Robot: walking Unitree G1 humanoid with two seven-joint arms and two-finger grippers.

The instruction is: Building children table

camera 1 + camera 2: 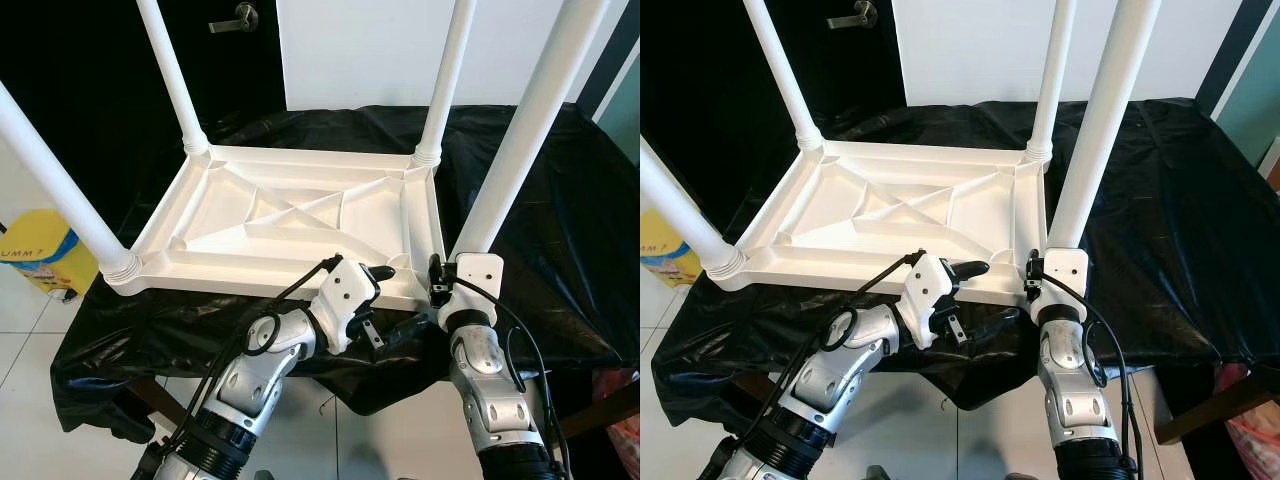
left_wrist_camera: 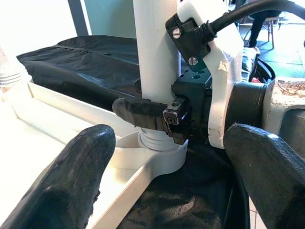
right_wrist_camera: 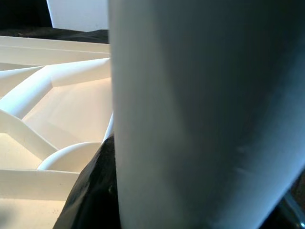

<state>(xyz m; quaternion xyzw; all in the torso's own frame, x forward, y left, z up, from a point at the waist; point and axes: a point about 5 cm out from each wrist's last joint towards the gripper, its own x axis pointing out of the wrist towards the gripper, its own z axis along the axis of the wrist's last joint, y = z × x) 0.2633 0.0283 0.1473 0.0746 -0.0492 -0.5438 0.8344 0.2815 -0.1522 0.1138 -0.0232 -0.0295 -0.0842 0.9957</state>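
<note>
At the upturned table's (image 1: pixel 300 215) near corner, right gripper (image 2: pixel 157 117) jaws clamp the leg (image 1: pixel 520 140); left gripper (image 1: pixel 378 275) jaws gape beside it.

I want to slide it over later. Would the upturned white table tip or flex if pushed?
The table lies flat on its top, so it probably slides rather than tips. Its ribbed underside suggests stiffness. The black sheet under it may bunch up.

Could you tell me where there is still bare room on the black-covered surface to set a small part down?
Bare black cover lies on the robot's right of the upturned tabletop, beyond the near-right leg, and in a narrower strip behind the far legs. It is crowded at the near-right corner, where the right gripper grips that leg and the left gripper sits alongside.
</note>
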